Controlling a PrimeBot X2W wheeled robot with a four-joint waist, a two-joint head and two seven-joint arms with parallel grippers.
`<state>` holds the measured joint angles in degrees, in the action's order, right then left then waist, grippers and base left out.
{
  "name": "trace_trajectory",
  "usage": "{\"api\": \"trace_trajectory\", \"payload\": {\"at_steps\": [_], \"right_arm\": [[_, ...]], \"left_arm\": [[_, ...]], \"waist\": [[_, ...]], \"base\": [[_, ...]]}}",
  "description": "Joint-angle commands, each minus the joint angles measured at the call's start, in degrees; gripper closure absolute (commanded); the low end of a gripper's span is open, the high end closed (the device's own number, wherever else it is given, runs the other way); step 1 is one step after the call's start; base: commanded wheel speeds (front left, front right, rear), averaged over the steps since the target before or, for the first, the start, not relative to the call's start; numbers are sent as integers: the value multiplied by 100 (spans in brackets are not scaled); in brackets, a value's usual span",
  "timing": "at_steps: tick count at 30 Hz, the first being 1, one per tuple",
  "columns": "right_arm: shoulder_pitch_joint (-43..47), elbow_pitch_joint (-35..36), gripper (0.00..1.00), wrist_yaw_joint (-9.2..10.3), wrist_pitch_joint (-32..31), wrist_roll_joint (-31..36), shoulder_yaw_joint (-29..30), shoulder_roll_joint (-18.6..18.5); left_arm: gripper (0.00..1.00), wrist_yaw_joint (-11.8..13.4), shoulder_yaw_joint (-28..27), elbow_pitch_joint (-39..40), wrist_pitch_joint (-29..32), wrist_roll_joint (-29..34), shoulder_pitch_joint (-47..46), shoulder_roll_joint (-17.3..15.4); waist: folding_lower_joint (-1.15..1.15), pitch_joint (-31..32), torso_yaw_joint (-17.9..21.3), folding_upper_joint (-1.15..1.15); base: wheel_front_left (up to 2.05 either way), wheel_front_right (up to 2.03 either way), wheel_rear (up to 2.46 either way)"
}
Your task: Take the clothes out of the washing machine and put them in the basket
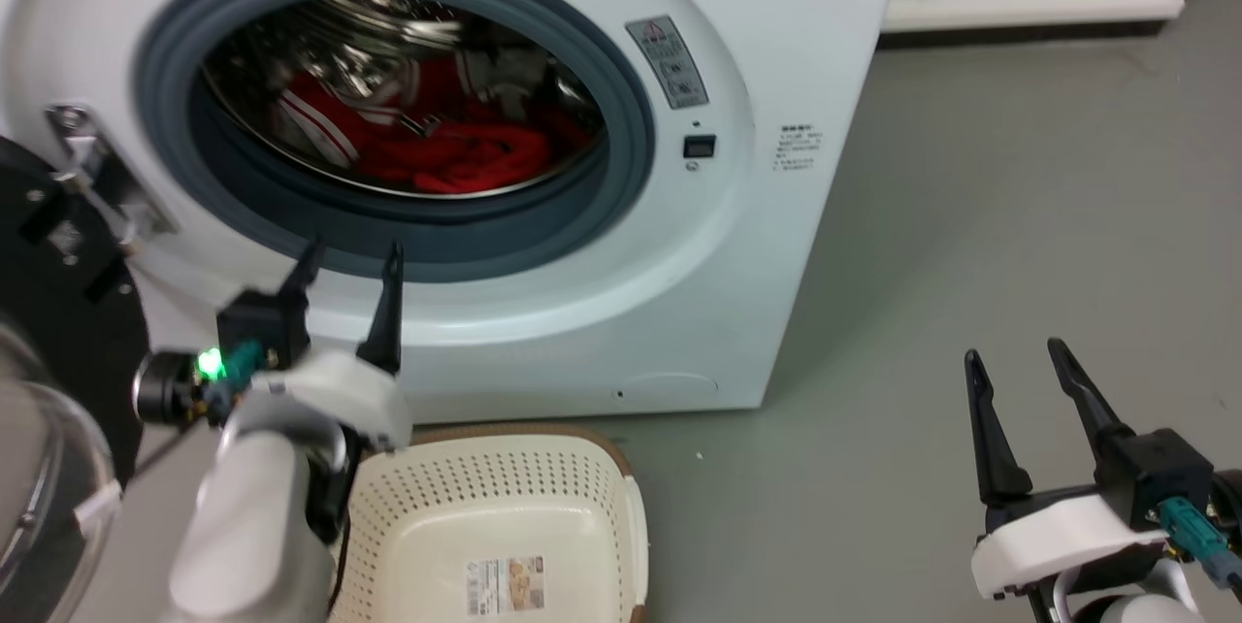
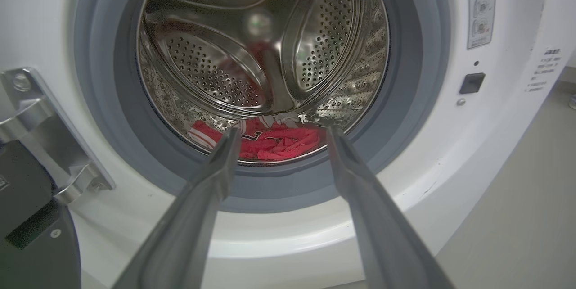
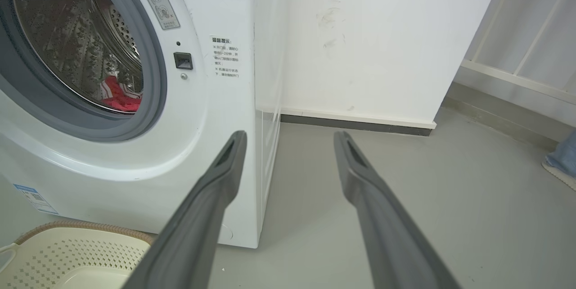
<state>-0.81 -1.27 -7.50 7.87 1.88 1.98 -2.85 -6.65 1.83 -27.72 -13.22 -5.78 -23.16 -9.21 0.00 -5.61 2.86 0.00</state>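
Note:
The white washing machine stands with its round opening uncovered. Red clothes with white striped trim lie at the bottom of the steel drum; the same clothes show in the left wrist view, and a bit of the clothes in the right wrist view. My left gripper is open just outside the grey ring's lower edge, nothing between its fingers. The cream basket sits on the floor below the machine with no clothes in it. My right gripper is open over the floor at the right.
The black-rimmed door hangs open at the left, close beside my left arm. A white wall with a baseboard runs behind the machine. Grey floor stretches to the right. Someone's foot shows at the far right edge.

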Motion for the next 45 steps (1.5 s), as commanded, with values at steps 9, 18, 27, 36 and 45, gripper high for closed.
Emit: {"api": "trace_trajectory", "payload": {"at_steps": [9, 18, 27, 36, 45], "right_arm": [[-624, -175, 0, 2, 300, -208, -170, -2], [-1121, -523, 0, 2, 600, -526, -401, -1], [-1415, -801, 0, 2, 729, -869, -667, 2], [-1548, -689, 0, 2, 729, -1201, -926, 3], [-1566, -574, 0, 2, 731, -1348, -1037, 1]], "left_arm": [[0, -80, 336, -940, 843, -323, -1825, -654], [0, -79, 1223, -1696, 2010, -957, -3193, -1641], [0, -80, 1919, -2047, 3309, -1665, -4282, -2564], [0, -81, 2175, -1843, 4813, -2275, -5179, -3436], [0, -14, 2213, -1510, 5961, -2513, -5339, -3827]], "waist": [[0, -1164, 700, 0], [0, -1984, 1356, 0], [0, -2620, 1884, 0], [0, -3219, 2284, 0], [0, -3547, 2427, 0]], "base": [[0, 0, 0], [0, 0, 0], [0, 0, 0], [0, 0, 0], [0, 0, 0]]}}
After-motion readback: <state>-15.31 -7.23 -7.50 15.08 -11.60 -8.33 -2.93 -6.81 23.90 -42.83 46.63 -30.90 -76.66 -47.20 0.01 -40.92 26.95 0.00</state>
